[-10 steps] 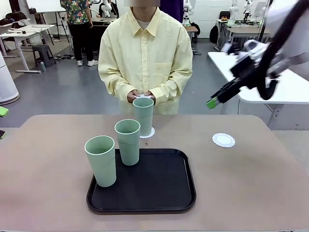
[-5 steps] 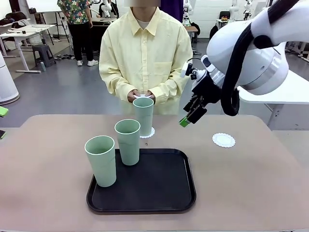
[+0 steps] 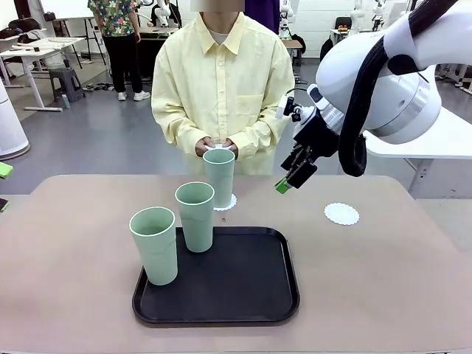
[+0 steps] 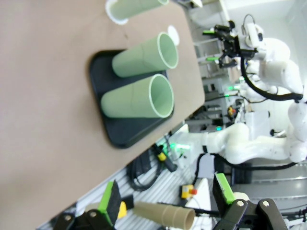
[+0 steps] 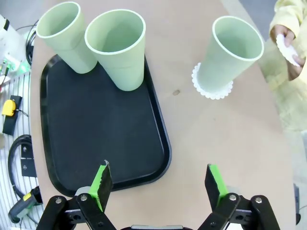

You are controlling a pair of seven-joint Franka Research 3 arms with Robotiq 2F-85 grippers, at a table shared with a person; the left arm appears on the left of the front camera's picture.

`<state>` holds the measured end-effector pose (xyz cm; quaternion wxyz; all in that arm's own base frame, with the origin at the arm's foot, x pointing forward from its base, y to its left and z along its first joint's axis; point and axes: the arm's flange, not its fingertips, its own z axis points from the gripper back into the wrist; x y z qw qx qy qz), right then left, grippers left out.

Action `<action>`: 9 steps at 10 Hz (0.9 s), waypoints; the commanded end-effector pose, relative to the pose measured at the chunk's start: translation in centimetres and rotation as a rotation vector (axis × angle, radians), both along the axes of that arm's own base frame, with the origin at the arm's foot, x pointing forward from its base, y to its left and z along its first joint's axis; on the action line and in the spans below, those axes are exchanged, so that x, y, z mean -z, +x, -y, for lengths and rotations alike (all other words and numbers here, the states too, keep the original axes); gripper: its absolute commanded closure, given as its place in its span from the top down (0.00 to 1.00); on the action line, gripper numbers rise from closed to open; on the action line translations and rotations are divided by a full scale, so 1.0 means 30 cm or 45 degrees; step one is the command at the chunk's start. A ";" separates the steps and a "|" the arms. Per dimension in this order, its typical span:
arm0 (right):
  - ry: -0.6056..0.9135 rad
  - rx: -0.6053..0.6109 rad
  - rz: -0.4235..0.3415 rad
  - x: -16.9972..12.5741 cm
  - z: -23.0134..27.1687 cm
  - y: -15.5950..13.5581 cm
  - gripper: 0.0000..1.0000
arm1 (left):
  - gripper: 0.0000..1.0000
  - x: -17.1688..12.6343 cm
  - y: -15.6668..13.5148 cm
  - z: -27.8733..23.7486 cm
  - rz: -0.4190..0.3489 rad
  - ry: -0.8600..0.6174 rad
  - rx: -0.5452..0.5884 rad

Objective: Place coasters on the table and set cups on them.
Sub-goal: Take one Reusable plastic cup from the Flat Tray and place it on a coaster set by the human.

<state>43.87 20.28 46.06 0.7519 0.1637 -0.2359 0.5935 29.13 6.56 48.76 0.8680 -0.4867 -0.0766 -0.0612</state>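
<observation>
Cups are seen in two places: the far cup (image 3: pixel 219 177) is stood on a lacy white coaster (image 3: pixel 229 202) on the beige table (image 3: pixel 74 258), while the middle cup (image 3: pixel 195 216) and near cup (image 3: pixel 154 245) are stood on the black tray (image 3: pixel 251 287). A second coaster (image 3: pixel 341 214) is laid bare nearby. A third coaster (image 3: pixel 217 147) is held in the person's hands (image 3: pixel 203 147). The right gripper (image 5: pixel 158 181) is hung above the table, jaws apart, empty. The left gripper (image 4: pixel 167 195) is likewise spread wide, empty, beyond the table's edge.
</observation>
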 end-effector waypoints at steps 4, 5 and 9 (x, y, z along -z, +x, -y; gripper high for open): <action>0.407 -0.402 0.291 0.091 -0.054 0.018 1.00 | 1.00 0.003 0.000 -0.004 0.026 -0.025 0.009; 0.515 -0.419 0.297 0.135 -0.070 0.047 1.00 | 1.00 0.003 0.000 -0.004 0.026 -0.025 0.009; 0.816 -0.332 0.181 0.313 -0.071 0.090 1.00 | 1.00 0.003 0.000 -0.004 0.026 -0.025 0.009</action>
